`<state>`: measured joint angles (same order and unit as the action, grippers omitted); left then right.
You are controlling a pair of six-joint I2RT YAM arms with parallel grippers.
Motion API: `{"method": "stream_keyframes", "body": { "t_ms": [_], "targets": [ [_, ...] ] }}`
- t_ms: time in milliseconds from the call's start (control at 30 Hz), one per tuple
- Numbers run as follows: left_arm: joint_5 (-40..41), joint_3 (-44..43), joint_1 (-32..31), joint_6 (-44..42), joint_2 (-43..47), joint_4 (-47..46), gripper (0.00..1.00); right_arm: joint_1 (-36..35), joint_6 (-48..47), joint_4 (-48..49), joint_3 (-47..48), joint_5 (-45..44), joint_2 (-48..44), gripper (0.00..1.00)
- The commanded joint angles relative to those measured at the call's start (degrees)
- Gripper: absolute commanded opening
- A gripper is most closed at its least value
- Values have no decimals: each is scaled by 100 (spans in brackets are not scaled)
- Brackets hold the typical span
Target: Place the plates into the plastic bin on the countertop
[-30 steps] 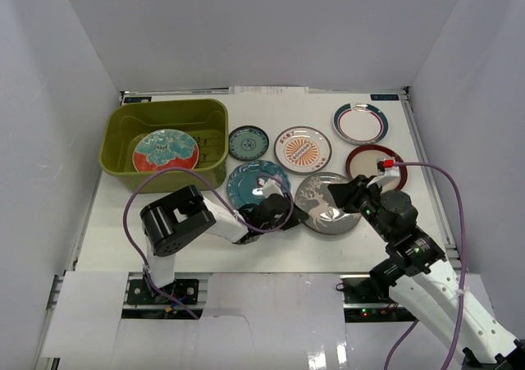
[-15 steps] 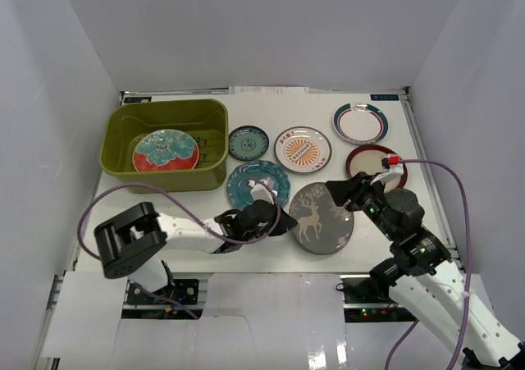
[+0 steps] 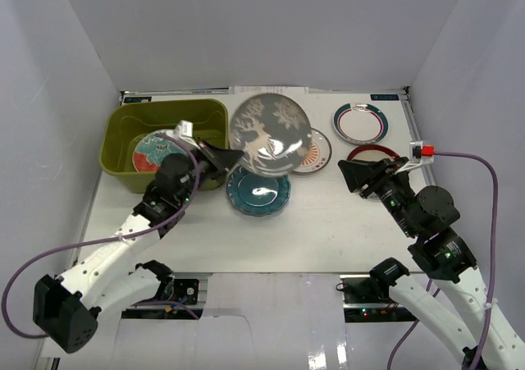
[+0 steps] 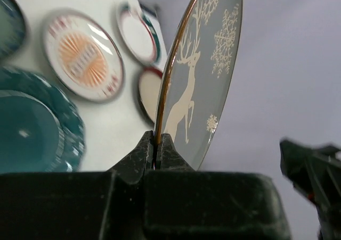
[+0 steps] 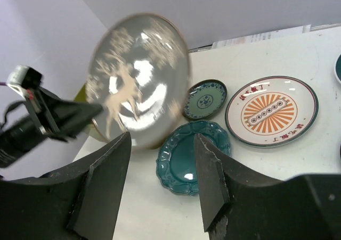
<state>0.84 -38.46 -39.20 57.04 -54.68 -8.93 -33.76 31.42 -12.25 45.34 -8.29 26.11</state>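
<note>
My left gripper (image 3: 225, 156) is shut on the rim of the grey glass plate (image 3: 271, 134) with a deer pattern, and holds it tilted in the air just right of the olive-green bin (image 3: 123, 132). In the left wrist view the jaws (image 4: 156, 144) pinch the plate's edge (image 4: 205, 64). The red plate with teal flowers (image 3: 152, 151) lies in the bin. The plain teal plate (image 3: 258, 192) lies on the countertop (image 3: 328, 222) below the held plate. My right gripper (image 3: 344, 171) is open and empty, and so it shows in its own view (image 5: 162, 181) above the teal plate (image 5: 192, 155).
The orange sunburst plate (image 5: 272, 112) and small teal plate (image 5: 205, 99) lie behind the teal one. The white plate with teal-red rim (image 3: 361, 124) and the dark-red-rimmed plate (image 3: 373, 153) lie at the back right. White walls stand on three sides.
The grey glass plate, on the table between both grippers a second ago, has been tipped up and lifted back-left by my left gripper. My right gripper has risen.
</note>
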Motion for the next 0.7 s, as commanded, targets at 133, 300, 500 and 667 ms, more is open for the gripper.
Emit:
{"method": "stream_keyframes", "body": {
  "t_ms": [133, 300, 500, 667],
  "targets": [
    [-707, -1585, 2947, -913, 204, 1164, 0, 10, -180, 83, -113, -85, 8, 57],
    [-1515, -1964, 4428, -1072, -254, 1683, 0, 10, -285, 83, -271, -93, 0, 57],
    [-1394, -1903, 5194, -1361, -605, 2097, 0, 10, -356, 91, -517, -85, 17, 57],
    [-1341, -1850, 5203, -1537, -1027, 2290, 0, 10, -373, 91, -684, -76, -27, 57]
  ]
}}
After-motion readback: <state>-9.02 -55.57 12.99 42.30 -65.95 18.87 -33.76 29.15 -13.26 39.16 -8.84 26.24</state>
